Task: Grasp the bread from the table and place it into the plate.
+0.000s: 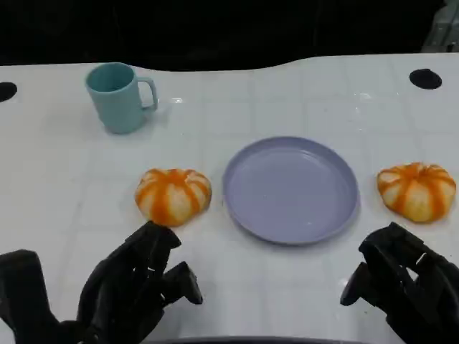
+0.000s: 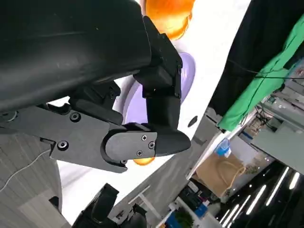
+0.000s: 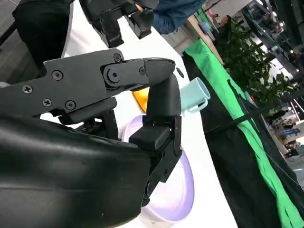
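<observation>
Two orange-and-white striped bread rolls lie on the white table either side of a lilac plate (image 1: 290, 190): the left bread (image 1: 173, 195) and the right bread (image 1: 417, 190). My left hand (image 1: 140, 283) hovers near the front edge, just short of the left bread, fingers apart and holding nothing. My right hand (image 1: 405, 283) hangs at the lower right, in front of the right bread, also empty. In the left wrist view the left hand (image 2: 142, 118) covers much of the plate (image 2: 187, 71), with bread (image 2: 168, 14) beyond it. The right wrist view shows the plate (image 3: 183, 190) past the right hand (image 3: 156, 123).
A teal mug (image 1: 118, 97) stands at the back left, handle to the right; it also appears as the mug (image 3: 194, 95) in the right wrist view. Black round marks sit at the table's far right (image 1: 425, 79) and far left (image 1: 6, 91). A person in blue (image 3: 175, 12) is beyond the table.
</observation>
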`<state>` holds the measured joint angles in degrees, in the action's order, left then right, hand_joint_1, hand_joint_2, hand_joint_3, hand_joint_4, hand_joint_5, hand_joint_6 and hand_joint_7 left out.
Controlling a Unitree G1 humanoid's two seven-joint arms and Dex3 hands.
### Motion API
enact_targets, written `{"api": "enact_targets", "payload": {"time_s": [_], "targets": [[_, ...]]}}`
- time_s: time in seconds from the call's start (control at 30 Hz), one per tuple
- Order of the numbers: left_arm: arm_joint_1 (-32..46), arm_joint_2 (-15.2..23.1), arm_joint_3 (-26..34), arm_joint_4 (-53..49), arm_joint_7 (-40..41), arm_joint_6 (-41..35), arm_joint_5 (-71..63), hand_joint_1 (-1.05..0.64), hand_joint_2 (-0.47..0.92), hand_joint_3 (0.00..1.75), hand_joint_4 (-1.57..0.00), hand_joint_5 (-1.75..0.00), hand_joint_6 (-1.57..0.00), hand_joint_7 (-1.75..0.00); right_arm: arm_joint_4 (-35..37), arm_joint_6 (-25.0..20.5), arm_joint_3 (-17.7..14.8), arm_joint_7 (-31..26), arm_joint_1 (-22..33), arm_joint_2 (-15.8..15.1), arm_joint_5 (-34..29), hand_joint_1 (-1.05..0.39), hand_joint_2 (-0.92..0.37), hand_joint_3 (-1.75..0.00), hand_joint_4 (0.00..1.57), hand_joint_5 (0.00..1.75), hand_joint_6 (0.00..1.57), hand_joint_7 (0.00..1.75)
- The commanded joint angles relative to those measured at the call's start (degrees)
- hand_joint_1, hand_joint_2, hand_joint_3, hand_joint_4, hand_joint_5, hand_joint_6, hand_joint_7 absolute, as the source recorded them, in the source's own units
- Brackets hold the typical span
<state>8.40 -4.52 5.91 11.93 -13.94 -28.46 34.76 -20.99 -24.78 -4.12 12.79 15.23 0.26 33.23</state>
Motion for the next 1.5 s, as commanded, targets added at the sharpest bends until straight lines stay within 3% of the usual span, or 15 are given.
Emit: {"api": "enact_targets", "payload": {"time_s": [0.03,0.3,0.5,0.53,0.57,0.6,0.63,0.67,0.8,0.97,1.07,1.17,1.2,1.33,1.5], "targets": [[0.4,0.7,0.0,0.2,-0.7,0.6,0.0,-0.58,0.92,0.35,-0.89,-1.75,-0.65,-1.75,-0.5,-0.4,-1.0,-0.6,-0.2,-0.5,0.6,-0.53,-0.92,-0.15,0.64,1.75,0.61,1.47],[0.1,1.1,-0.2,-0.3,-1.8,1.3,-0.3,-0.58,0.92,0.38,-0.89,-1.75,-0.65,-1.75,-0.2,-0.3,-0.9,-0.5,-0.4,-0.4,0.8,-0.52,-0.92,-0.14,0.64,1.75,0.61,1.46],[-0.4,2.6,-1.1,-1.9,-5.5,5.2,-1.7,-0.6,0.92,0.33,-0.83,-1.75,-0.55,-1.75,-0.5,-0.3,-0.7,-0.7,-0.4,-0.5,0.3,-0.53,-0.92,-0.15,0.65,1.75,0.61,1.47],[-0.9,3.7,-2.1,-2.7,-7.0,9.1,-4.6,-0.6,0.92,0.33,-0.83,-1.75,-0.55,-1.75,-0.4,0.0,-0.4,-0.7,-0.5,-0.5,0.0,-0.53,-0.92,-0.15,0.65,1.75,0.61,1.47],[-1.3,4.5,-2.8,-3.3,-8.1,12.3,-6.8,-0.59,0.92,0.27,-0.7,-1.54,-0.56,-1.27,-0.3,0.2,-0.3,-0.7,-0.6,-0.4,-0.2,-0.53,-0.92,-0.17,0.65,1.75,0.6,1.47],[-1.6,5.0,-3.3,-3.9,-9.0,14.6,-8.4,-0.58,0.92,0.25,-0.66,-1.47,-0.6,-1.05,-0.2,0.3,-0.2,-0.7,-0.6,-0.4,-0.4,-0.53,-0.92,-0.17,0.65,1.75,0.6,1.48],[-2.4,6.6,-4.7,-5.1,-9.7,20.1,-13.0,-0.58,0.92,0.24,-0.64,-1.43,-0.62,-0.94,-0.2,0.2,-0.1,-0.9,-0.8,-0.1,-0.4,-0.53,-0.92,-0.18,0.65,1.75,0.6,1.48],[-2.9,7.5,-5.6,-6.0,-10.0,23.8,-16.1,-0.56,0.92,0.17,-0.58,-1.25,-0.57,-0.74,-0.2,0.1,0.0,-1.1,-0.9,0.0,-0.4,-0.53,-0.92,-0.17,0.65,1.75,0.59,1.48],[-5.7,13.0,-8.7,-9.5,-8.8,37.7,-30.0,-0.55,0.92,0.05,-0.44,-0.92,-0.52,-0.35,-0.2,0.2,0.4,-1.7,-1.3,0.5,-0.9,-0.53,-0.92,-0.17,0.65,1.75,0.59,1.48],[-6.3,13.3,-9.0,-11.6,-8.4,41.2,-31.4,-0.54,0.92,0.03,-0.42,-0.87,-0.53,-0.27,-0.2,0.4,0.6,-1.9,-1.3,0.5,-1.0,-0.53,-0.92,-0.17,0.65,1.75,0.6,1.47],[-8.9,17.4,-9.6,-8.7,-5.2,42.4,-41.6,-0.48,0.86,0.01,-0.23,-0.78,-0.47,-0.14,0.1,0.3,0.7,-2.1,-1.8,0.6,-1.1,-0.53,-0.92,-0.18,0.65,1.75,0.59,1.46],[-9.2,17.9,-9.9,-8.4,-4.3,42.5,-43.4,-0.47,0.85,0.0,-0.19,-0.76,-0.47,-0.1,0.2,0.3,0.7,-2.2,-1.8,0.6,-1.1,-0.53,-0.92,-0.18,0.65,1.75,0.6,1.45],[-10.9,20.3,-10.5,-8.2,-2.4,43.2,-49.3,-0.47,0.85,0.0,-0.15,-0.74,-0.45,-0.08,0.3,0.2,0.7,-2.1,-2.1,0.6,-1.0,-0.53,-0.92,-0.19,0.65,1.75,0.6,1.45],[-13.5,23.7,-11.5,-8.1,1.2,44.4,-59.1,-0.47,0.85,0.0,-0.08,-0.56,-0.36,-0.01,0.6,0.1,0.6,-2.1,-2.4,0.6,-1.0,-0.53,-0.92,-0.2,0.64,1.75,0.59,1.46],[-19.6,28.4,-15.4,-6.3,0.3,39.6,-73.4,-0.42,0.8,0.0,0.0,-0.35,-0.28,0.0,1.1,0.5,0.5,-2.1,-2.7,0.7,-1.0,-0.54,-0.92,-0.18,0.64,1.75,0.58,1.46]]}}
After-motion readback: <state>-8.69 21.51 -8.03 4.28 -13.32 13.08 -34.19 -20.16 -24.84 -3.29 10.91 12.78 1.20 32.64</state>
